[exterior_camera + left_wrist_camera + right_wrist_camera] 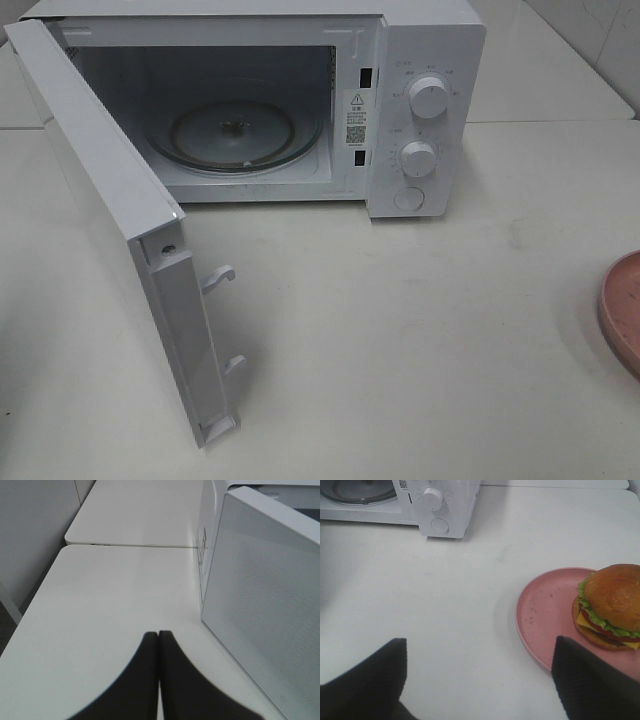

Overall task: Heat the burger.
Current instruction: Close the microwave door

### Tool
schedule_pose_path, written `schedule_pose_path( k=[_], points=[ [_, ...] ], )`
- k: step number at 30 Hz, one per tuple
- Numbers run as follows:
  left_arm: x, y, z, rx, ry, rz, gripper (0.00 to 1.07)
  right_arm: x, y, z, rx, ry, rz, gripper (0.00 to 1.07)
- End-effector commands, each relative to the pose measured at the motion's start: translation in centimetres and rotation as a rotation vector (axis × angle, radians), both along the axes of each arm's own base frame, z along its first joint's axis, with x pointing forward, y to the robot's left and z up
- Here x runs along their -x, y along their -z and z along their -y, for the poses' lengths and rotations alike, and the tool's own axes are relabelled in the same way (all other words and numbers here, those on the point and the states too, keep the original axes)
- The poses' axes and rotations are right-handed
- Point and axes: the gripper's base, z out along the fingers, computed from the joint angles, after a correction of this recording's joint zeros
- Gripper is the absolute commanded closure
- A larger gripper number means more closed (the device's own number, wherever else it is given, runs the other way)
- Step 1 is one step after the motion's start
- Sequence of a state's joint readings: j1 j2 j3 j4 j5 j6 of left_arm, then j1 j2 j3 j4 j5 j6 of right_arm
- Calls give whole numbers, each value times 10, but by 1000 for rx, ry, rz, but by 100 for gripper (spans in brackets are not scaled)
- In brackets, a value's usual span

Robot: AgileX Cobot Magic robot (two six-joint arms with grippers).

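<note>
The burger (610,607), with a golden-brown bun, green lettuce and a yellow cheese edge, sits on a round pink plate (545,615) in the right wrist view. My right gripper (477,672) stands open above the table, one finger beside the plate's rim, nothing between the fingers. In the high view only the plate's edge (622,310) shows at the far right; the burger is out of that view. The white microwave (420,110) stands at the back, its door (110,220) swung wide and its glass turntable (235,135) bare. My left gripper (158,635) is shut on nothing, beside the door's outer face (265,605).
The microwave's control panel carries two round knobs (429,96) and a button. The open door juts toward the front left of the white table (400,330). A second table top (135,510) adjoins behind, and the table's edge (30,610) drops off beside the left gripper.
</note>
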State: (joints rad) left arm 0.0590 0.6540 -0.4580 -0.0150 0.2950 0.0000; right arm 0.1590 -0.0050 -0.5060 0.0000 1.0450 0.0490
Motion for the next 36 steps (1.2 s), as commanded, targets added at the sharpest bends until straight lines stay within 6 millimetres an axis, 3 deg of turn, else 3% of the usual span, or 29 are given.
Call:
schedule_pose_path(
  k=[1,8,15,23,36],
  points=[
    [-19,19,-2,-10,-4,87,107,4,-1,0,-4,0,35,31],
    [-37,49,0,-77,40,234,107,4,-1,0,-4,0,35,31],
    [-58,72,1,-89,77,206,107,4,-1,0,-4,0,35,31],
    [-82,96,2,25,72,171,107,4,-1,0,-4,0,35,31],
    [-116,115,56,18,316,191,107,4,-1,0,-4,0,35,31]
  ],
)
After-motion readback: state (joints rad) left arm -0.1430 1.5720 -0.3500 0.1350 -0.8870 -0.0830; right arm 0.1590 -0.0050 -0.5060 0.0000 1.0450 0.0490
